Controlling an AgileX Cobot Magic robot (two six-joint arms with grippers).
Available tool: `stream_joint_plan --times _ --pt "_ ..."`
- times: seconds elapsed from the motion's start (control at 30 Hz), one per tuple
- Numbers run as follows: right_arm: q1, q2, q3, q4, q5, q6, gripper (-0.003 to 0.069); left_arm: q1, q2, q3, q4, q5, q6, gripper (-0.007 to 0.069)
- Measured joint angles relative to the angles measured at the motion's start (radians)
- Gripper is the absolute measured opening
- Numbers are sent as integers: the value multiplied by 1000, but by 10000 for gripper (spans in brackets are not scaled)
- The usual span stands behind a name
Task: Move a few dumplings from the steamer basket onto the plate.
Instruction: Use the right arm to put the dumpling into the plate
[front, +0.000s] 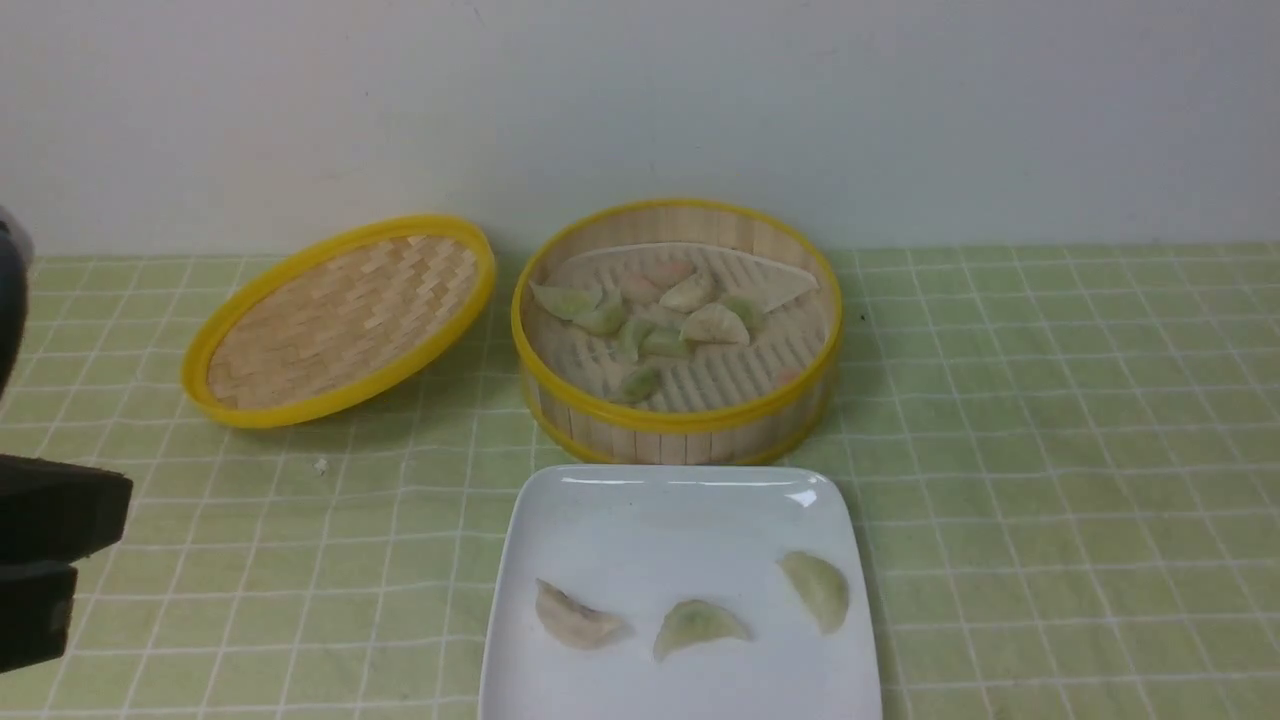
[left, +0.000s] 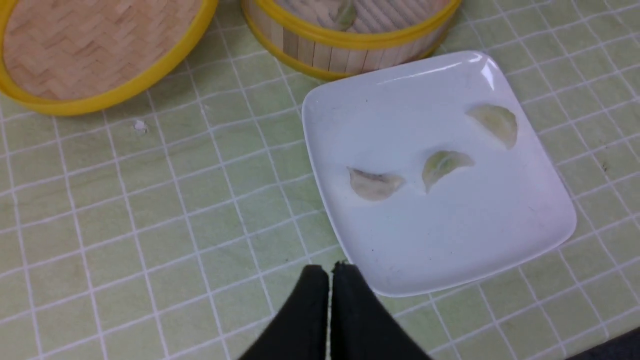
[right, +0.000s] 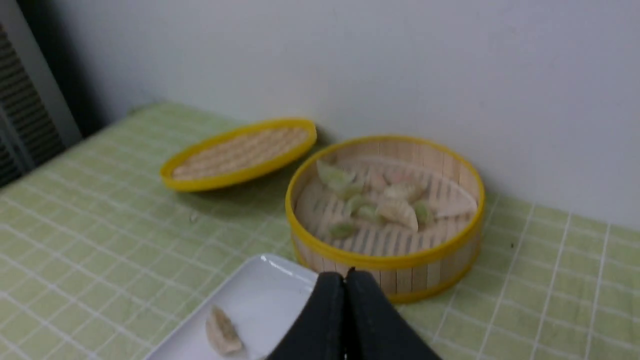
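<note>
The steamer basket (front: 680, 415) stands at the middle back and holds several green, beige and pinkish dumplings (front: 715, 325). The white square plate (front: 680, 520) lies just in front of it. On the plate lie three dumplings: a beige one (front: 575, 617), a green one (front: 698, 625) and another green one (front: 818, 590). My left gripper (left: 330, 270) is shut and empty, above the cloth well to the left of the plate. My right gripper (right: 345, 277) is shut and empty, hovering high with the plate (right: 260, 290) and the basket (right: 385, 260) ahead of it. It does not show in the front view.
The shallow woven lid (front: 340, 320) leans left of the basket, by the wall. A green checked cloth (front: 1050, 450) covers the table. Part of my left arm (front: 40, 560) shows at the front view's left edge. A small crumb (front: 320, 465) lies on the cloth.
</note>
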Motion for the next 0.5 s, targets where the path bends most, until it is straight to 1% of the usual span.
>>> stream_joint_plan --times 0.13,0.2,0.33,0.47,0.5 --pt "0 -342 239 -12 -103 40 -15 0 0 0 0 -31 0 -6" --pt "0 -405 288 -22 -111 74 -15 0 1 1 4 -46 0 -6" --pt "0 -378 315 -51 -91 121 -15 -1 -1 23 -4 -86 0 -6" --pt "0 -353 315 -68 -120 128 -15 -1 -24 56 -7 -96 2 -6" --pt "0 -350 315 -70 -140 128 -15 -1 -64 89 -7 -105 2 -6"
